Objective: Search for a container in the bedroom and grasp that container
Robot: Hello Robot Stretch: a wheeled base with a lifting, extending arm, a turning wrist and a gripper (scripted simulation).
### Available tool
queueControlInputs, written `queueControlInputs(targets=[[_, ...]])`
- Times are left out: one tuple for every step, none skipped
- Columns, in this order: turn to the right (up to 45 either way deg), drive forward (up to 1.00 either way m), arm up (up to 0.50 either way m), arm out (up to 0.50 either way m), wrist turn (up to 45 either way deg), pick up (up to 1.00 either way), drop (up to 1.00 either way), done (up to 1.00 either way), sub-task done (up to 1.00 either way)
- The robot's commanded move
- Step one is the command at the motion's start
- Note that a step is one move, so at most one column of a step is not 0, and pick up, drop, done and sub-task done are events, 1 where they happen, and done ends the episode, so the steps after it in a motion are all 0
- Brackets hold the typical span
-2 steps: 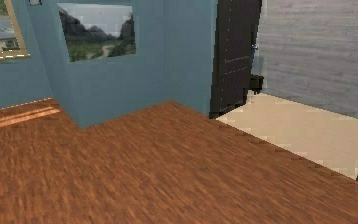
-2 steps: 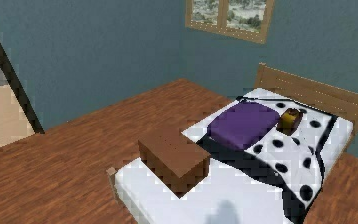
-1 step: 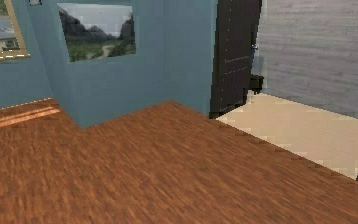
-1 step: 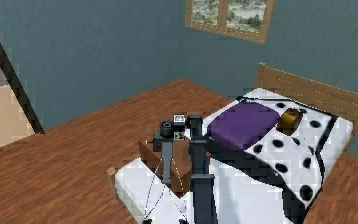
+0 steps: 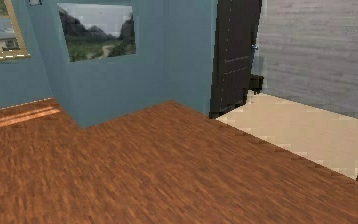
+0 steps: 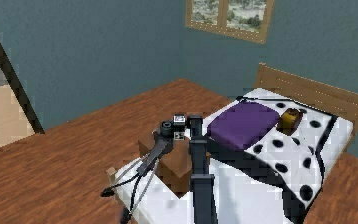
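Forward view: wood floor (image 5: 137,165) fills the foreground, with teal walls (image 5: 167,50) behind it and one corner projecting toward the camera. A dark door (image 5: 235,55) stands at the wall's right end. Past it lie a pale beige floor (image 5: 302,125) and a grey wall (image 5: 317,40). A landscape picture (image 5: 97,30) hangs on the teal wall, and part of a second framed picture (image 5: 2,30) shows at top left.

Arm side view: the same wood floor and teal walls. A bed (image 6: 287,160) with a white, black-spotted cover and a wooden headboard (image 6: 317,95) takes up the right half. A framed window is in the wall above it. A purple cushion (image 6: 242,122) lies flat on the cover. A brown block (image 6: 175,172) stands at the bed's near corner.

The arm (image 6: 199,190) rises from the bottom edge. The gripper (image 6: 122,195) points down and to the left, its thin fingers over the bed's white foot end just beside the brown block. Jaw state: cannot tell. Whether it holds anything: cannot tell.

Candidate for the task: a small brown object (image 6: 292,120) sits on the bed cover between the purple cushion and the headboard, just beside the cushion and well apart from the gripper. It looks upright and boxy, with dark brown sides and a lighter yellowish top. It is too small to confirm as a container.
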Motion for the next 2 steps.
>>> queueControlInputs(targets=[[0.0, 0.00, 0.00, 0.00, 45.0, 0.00, 0.00, 0.00, 0.00], [0.0, 0.00, 0.00, 0.00, 45.0, 0.00, 0.00, 0.00, 0.00]])
